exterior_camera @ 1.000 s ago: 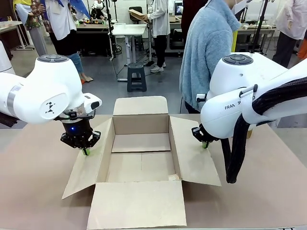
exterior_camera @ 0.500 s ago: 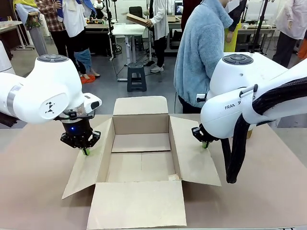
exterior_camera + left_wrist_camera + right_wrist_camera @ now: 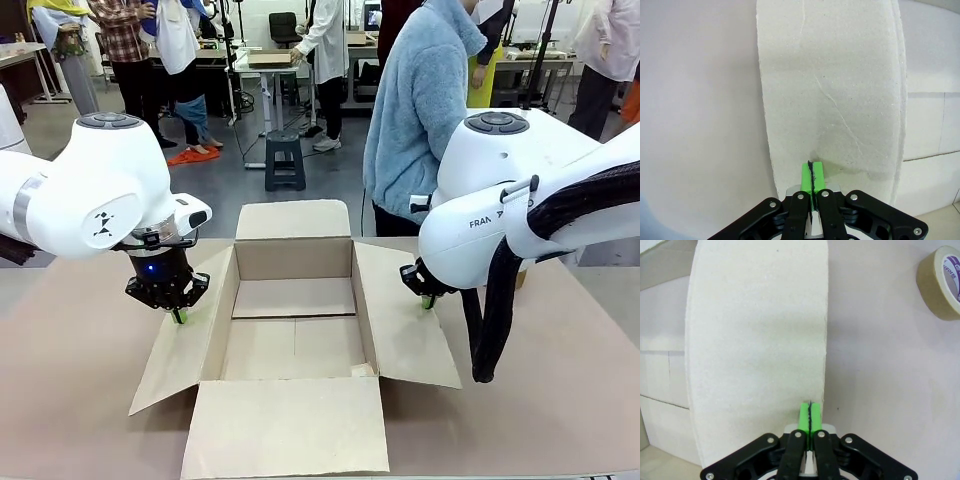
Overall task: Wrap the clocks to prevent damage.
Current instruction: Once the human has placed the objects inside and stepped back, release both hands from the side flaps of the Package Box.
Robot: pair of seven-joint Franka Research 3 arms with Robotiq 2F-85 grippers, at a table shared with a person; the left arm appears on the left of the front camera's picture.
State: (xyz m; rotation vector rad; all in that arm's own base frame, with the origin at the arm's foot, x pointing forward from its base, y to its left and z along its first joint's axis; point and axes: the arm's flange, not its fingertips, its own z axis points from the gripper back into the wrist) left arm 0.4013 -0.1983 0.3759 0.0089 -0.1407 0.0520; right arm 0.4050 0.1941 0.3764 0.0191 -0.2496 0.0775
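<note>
Open cardboard box on table, flaps out, floor bare; L gripper & R gripper both pressed together at side flaps.

Bright, even overhead room light; front view sharp edge to edge. Soft shadows fall from the box onto the table, lower left and right. Wrist views pale, washed out, low contrast. Straight flap edges bow toward the frame sides: wide-angle distortion. Faint grey shadow beside the left tool, bottom centre.
</note>
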